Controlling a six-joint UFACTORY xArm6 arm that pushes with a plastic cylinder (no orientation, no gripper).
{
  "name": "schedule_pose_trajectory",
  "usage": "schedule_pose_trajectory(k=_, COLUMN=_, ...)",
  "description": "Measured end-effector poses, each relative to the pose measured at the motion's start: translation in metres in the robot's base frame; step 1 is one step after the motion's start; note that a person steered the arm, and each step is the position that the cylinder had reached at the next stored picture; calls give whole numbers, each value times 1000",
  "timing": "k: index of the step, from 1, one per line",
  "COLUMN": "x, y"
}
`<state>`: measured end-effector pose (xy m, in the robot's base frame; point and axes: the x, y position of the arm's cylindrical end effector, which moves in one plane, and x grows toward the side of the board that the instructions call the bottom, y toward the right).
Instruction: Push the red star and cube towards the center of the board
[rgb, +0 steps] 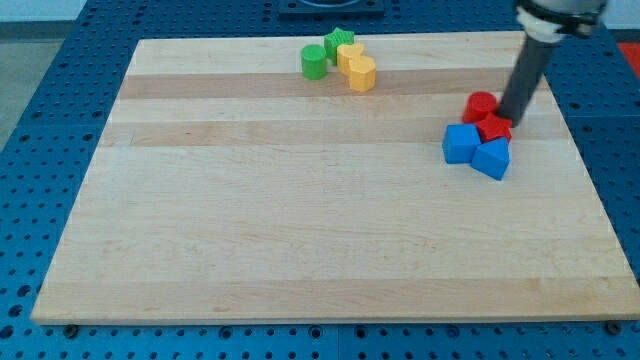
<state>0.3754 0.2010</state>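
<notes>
**Red star and cube sit far from the middle**

Red star (494, 128) is the landmark for everything below. It lies on the tabletop (300, 220), the big pale wooden board, over by the view's right edge and a bit above halfway up. The middle of the board is well away from the star, toward the view's left and a little down.

My rod has no claw on it at all, so nothing is apart, together or clamped. It can only push. My tip (512, 117) is touching the star, or just beside it, on its upper right.

A blue cube (460, 143) sits just left of the star and a bit below it, touching it. A blue block (491, 158), shape hard to tell, sits right under the star. A red round block (481, 104) sits just above and left of the star.

Far to the star's upper left, near the view's top, are a yellow block (362, 74), another yellow block (349, 54), a green round block (314, 61) and a green block (339, 42).

What could go wrong, I think: the blocks are packed tight. A push could drag the red round block along too. The star could also slip off my thin tip sideways and spin away.
</notes>
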Motion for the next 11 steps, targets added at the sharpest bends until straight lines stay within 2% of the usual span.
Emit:
schedule_pose_trajectory(k=1, x=1, y=-22)
schedule_pose_trajectory(k=2, x=1, y=-20)
schedule_pose_trajectory(k=4, x=9, y=13)
schedule_pose_trajectory(k=5, x=25, y=12)
schedule_pose_trajectory(k=8, x=48, y=-27)
schedule_pose_trajectory(k=11, x=53, y=4)
